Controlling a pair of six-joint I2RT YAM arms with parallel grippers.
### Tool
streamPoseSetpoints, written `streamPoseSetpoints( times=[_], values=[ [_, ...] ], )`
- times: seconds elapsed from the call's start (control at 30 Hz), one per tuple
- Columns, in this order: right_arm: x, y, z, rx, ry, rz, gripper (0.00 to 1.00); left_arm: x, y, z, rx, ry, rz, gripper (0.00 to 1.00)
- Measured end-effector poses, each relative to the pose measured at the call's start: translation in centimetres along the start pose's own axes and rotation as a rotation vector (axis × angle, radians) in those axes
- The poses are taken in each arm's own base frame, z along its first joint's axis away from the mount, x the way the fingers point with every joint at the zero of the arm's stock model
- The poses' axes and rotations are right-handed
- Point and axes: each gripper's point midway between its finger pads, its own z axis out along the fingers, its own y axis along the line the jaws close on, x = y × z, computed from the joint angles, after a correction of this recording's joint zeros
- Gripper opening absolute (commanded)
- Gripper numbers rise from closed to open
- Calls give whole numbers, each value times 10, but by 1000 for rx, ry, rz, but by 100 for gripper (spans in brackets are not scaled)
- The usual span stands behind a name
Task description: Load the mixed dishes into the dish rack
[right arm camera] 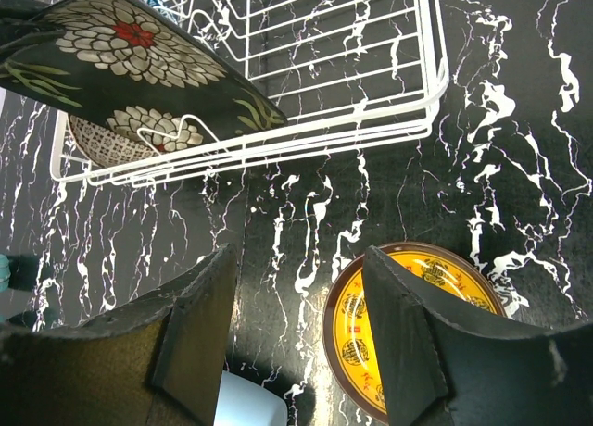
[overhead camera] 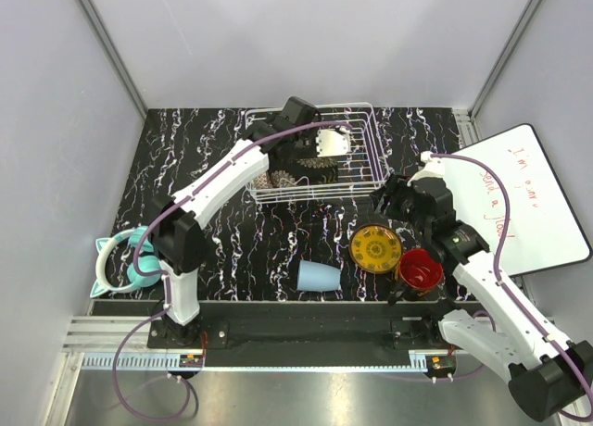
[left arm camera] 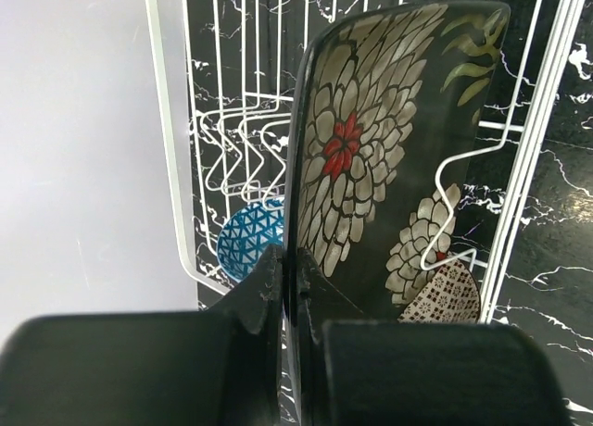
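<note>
White wire dish rack [overhead camera: 375,148] sits at far-centre of black marble-look tabletop [overhead camera: 222,231]; all locs below are rel. to the rack.

L gripper [left arm camera: 292,269]: reaches into rack's left half, jaws narrow, clamped on the edge of the black square floral plate [left arm camera: 371,148]. Plate stands on edge, tilted, lower part inside rack w/ a wire tine crossing its face. Can't tell if it's bearing on the wires.

Already inside rack: blue patterned bowl [left arm camera: 246,241] behind the plate, and beige patterned bowl [left arm camera: 449,296] low at the front-left corner, just beside the plate's bottom edge.

R gripper [right arm camera: 298,264]: jaws wide, nothing between them, hovering over tabletop just outside rack's front-right corner.

Outside rack, on the near side:
- yellow ornate round plate [overhead camera: 374,247], near front-right corner, flat, partly under R gripper's finger in the wrist view
- red-inside mug [overhead camera: 420,270], further out, just beside the yellow plate
- light-blue cup [overhead camera: 320,277], on its side, well apart from front rail

Teal rounded items [overhead camera: 120,264] well off to rack's near-left. Whiteboard [overhead camera: 519,194] w/ red writing to rack's right.
</note>
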Motion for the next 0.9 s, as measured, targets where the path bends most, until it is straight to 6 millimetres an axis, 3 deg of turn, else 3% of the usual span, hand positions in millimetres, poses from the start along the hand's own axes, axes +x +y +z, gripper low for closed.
streamPoseSetpoints(
  times=[0.07,0.17,0.3,0.9],
  values=[
    [1,0,0,2,2,2,65,0,0,0,-4,0,2,22],
    [1,-1,0,4,4,4,65,2,3,0,-18,11,13,65],
    [3,-2,-1,9,11,5,65,5,12,-1,-57,28,15,81],
    [4,-3,0,13,18,5,66,15,29,-2,-123,42,-61,81]
  ],
)
